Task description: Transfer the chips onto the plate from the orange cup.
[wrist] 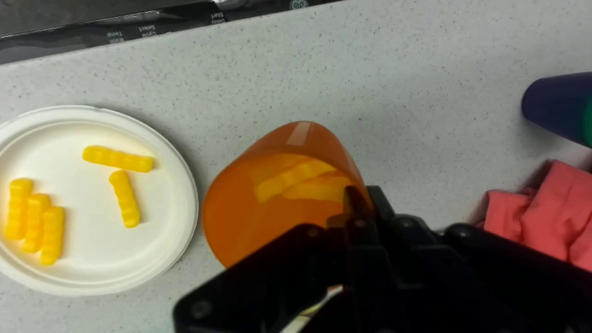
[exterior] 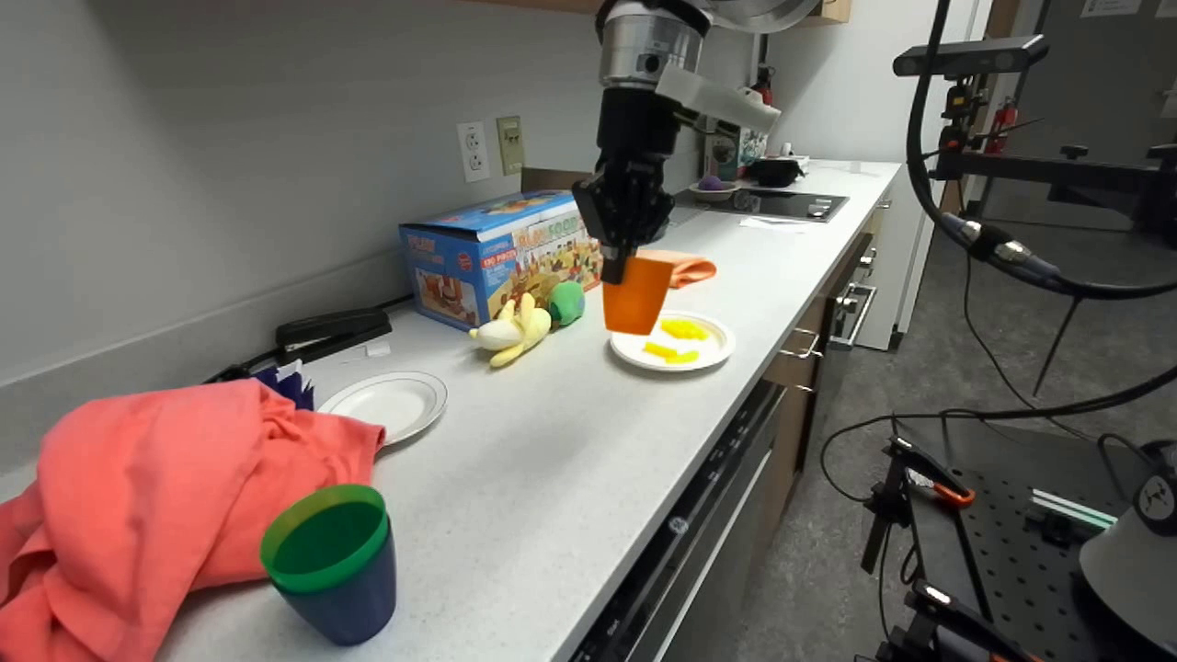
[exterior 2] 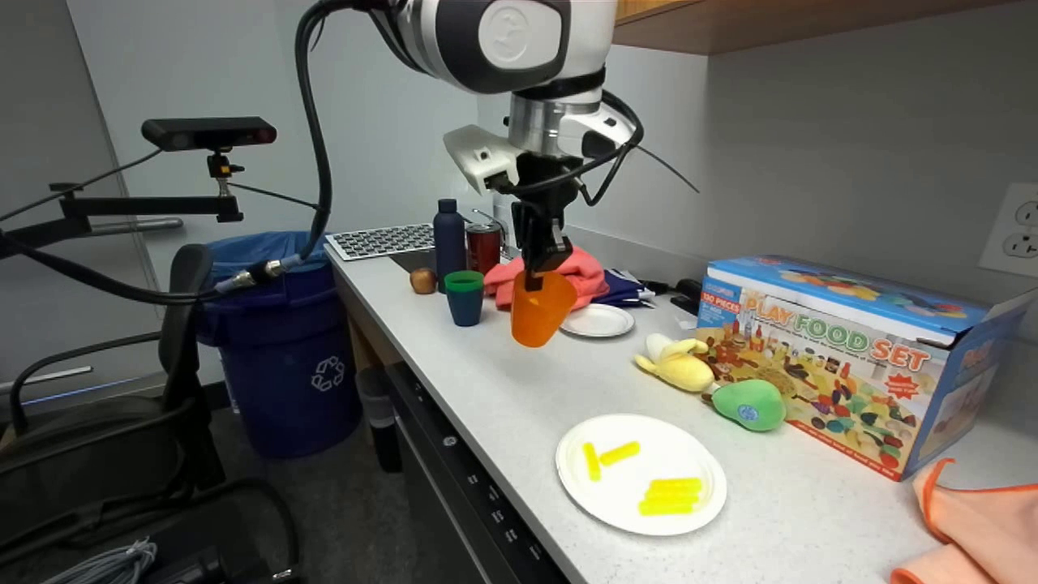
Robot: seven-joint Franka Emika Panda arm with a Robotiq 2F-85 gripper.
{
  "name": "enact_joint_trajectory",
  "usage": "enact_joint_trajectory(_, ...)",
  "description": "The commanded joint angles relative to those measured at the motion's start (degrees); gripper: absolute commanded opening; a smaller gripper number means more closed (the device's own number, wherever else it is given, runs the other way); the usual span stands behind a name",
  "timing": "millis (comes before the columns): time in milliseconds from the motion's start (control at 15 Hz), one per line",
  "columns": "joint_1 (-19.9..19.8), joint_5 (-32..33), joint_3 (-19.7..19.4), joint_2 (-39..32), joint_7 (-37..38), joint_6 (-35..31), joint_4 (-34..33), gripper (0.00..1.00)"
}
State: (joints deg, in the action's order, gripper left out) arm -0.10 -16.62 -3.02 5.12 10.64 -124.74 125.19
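The orange cup [exterior: 636, 299] hangs tilted above the counter; it also shows in an exterior view [exterior 2: 538, 319] and the wrist view [wrist: 259, 226]. My gripper [wrist: 363, 199] is shut on the cup's wall near its rim, one finger inside and one outside. Yellow chips [wrist: 296, 181] lie inside the cup. The white plate [wrist: 90, 249] lies on the counter beside the cup in the wrist view; it shows in both exterior views [exterior: 676, 365] [exterior 2: 612, 491]. Several yellow chips [wrist: 118, 158] lie on it, some side by side, two apart.
A green-and-blue cup [exterior: 331, 579], a coral cloth [exterior: 184, 478] and a plain plate [exterior: 395, 405] stand along the counter. A toy banana [exterior 2: 681, 365], green pear [exterior 2: 750, 405] and play food box [exterior 2: 827, 365] are by the wall. An orange cloth [exterior 2: 981, 527] lies past the plate.
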Motion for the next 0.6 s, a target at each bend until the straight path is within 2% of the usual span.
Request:
enact_joint_trajectory(0, -2.2, -5.7, -2.2, -1.8, -5.3, 5.2, -3.9, 0.01)
enact_joint_trajectory(200, -4.3, -7.9, -4.5, -2.5, -7.9, 10.4, -5.8, 0.01)
enact_joint_trajectory(533, -8.1, -19.3, -8.3, -6.5, -17.8, 20.9, -9.5, 0.01)
